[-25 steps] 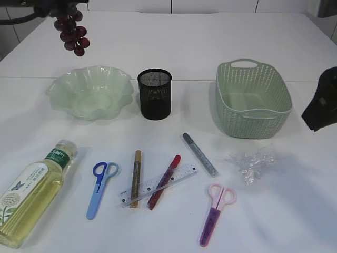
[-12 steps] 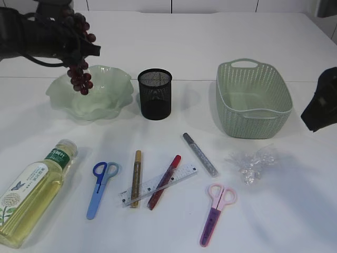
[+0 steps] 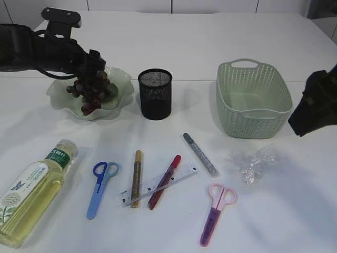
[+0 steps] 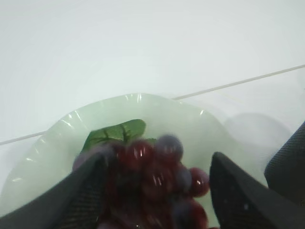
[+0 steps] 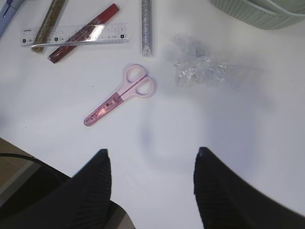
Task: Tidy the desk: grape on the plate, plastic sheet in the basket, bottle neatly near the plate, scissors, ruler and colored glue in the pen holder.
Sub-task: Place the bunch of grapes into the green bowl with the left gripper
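The dark red grape bunch (image 3: 90,92) (image 4: 157,167) lies in the pale green wavy plate (image 3: 120,79) (image 4: 62,129). My left gripper (image 3: 92,64) (image 4: 157,160) stands open astride it, its right finger clear of the fruit. The oil bottle (image 3: 31,192) lies front left. Blue scissors (image 3: 100,187), pink scissors (image 3: 216,211) (image 5: 121,95), the clear ruler (image 3: 158,184) (image 5: 76,34) and gold (image 3: 136,176), red (image 3: 164,181) and silver (image 3: 200,154) glue pens lie in front of the black mesh pen holder (image 3: 155,94). The crumpled plastic sheet (image 3: 253,162) (image 5: 198,69) lies before the green basket (image 3: 253,100). My right gripper (image 3: 316,105) (image 5: 152,150) hovers open and empty.
The ruler rests across the gold and red glue pens. The table's front edge shows at the lower left of the right wrist view, close under the right gripper.
The left arm came down from above the table's far left to the plate with the grape bunch. Its jaws have spread and the bunch now rests in the plate. The right arm shifted slightly.
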Tool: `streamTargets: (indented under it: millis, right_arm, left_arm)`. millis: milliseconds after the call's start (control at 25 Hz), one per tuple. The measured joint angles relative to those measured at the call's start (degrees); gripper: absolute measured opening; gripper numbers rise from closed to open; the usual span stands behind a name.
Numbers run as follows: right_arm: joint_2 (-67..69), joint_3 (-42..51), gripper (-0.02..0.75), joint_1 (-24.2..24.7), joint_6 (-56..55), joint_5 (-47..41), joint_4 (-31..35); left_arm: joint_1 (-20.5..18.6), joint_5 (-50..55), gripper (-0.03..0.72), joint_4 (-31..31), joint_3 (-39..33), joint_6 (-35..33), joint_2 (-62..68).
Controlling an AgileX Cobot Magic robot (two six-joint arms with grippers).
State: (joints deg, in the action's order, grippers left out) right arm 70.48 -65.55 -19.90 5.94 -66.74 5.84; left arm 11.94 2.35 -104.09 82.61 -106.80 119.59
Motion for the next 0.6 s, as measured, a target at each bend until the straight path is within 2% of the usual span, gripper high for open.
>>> streamTargets:
  millis: [80,160,600]
  right_arm:
    - [0.00,0.00,0.438,0.00,0.00,0.00,0.15]
    - [0.00,0.00,0.438,0.00,0.00,0.00,0.15]
    - [0.10,0.00,0.438,0.00,0.00,0.00,0.27]
  left_arm:
    - [0.00,0.00,0.580,0.00,0.08,0.00,0.00]
    - [0.00,0.00,0.598,0.00,0.08,0.00,-0.16]
    - [0.75,-0.59,0.536,-0.02,0.08,-0.04,-10.29]
